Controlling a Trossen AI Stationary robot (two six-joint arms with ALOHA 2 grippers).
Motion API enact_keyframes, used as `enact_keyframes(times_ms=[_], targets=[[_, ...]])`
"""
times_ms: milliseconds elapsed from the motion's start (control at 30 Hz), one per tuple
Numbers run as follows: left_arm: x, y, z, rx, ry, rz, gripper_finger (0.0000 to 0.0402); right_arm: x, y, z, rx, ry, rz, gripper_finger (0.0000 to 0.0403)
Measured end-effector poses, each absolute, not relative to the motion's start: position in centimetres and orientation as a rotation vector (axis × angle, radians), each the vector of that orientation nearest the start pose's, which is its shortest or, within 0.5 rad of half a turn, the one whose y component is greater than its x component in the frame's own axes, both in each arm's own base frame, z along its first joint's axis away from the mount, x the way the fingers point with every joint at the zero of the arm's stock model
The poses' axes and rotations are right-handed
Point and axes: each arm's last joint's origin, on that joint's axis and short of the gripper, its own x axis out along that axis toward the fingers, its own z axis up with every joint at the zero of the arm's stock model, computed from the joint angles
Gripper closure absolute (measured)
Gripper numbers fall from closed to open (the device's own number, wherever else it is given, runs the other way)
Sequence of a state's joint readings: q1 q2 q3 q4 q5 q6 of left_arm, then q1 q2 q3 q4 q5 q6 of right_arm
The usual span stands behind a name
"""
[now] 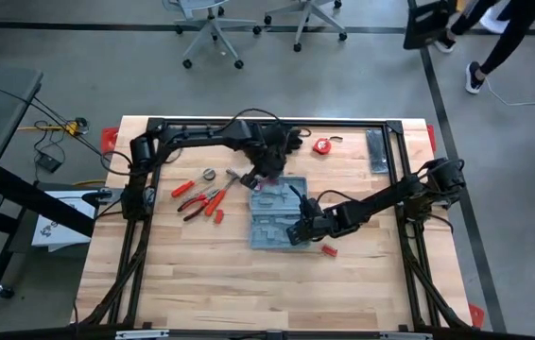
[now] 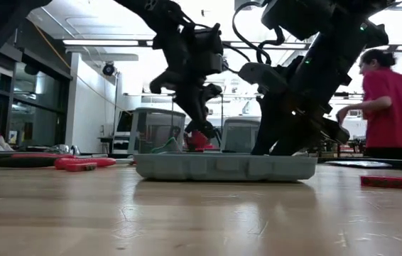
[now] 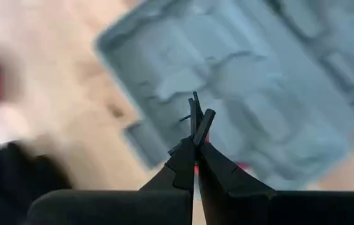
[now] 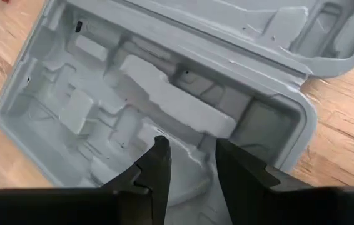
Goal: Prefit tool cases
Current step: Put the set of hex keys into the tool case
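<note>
Wooden table point(image 1: 201, 283) carries the open tool case point(image 1: 272, 215) at its centre. My right gripper point(image 4: 189, 164) hangs partly spread over the case's 3 o'clock rim, holding nothing. My left gripper point(image 3: 197, 128), pressed together on something red, hovers over the case's 12 o'clock half. Bare wood lies toward 6 o'clock.

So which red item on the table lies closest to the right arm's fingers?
The small red piece alone right of the case; the red pliers and tape measure lie farther off.

Overhead, table-level and two close wrist cameras all share the open tool case point(image 1: 272, 215).
</note>
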State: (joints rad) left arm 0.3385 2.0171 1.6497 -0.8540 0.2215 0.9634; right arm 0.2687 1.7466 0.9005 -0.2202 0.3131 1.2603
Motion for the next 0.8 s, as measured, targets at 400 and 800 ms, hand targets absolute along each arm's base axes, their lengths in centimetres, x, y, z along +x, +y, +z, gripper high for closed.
enact_keyframes(times_ms=[400, 800], targets=[[39.3, 16.2, 21.6, 0.433, 1.02, -0.416, 0.0401, 31.2, 7.7, 13.7, 0.852, 0.81, -0.645, 0.0284], [37.7, 19.6, 20.5, 0.256, 1.083, -0.311, 0.0401, 30.1, 9.2, 13.5, 0.89, 0.845, -0.702, 0.0284]])
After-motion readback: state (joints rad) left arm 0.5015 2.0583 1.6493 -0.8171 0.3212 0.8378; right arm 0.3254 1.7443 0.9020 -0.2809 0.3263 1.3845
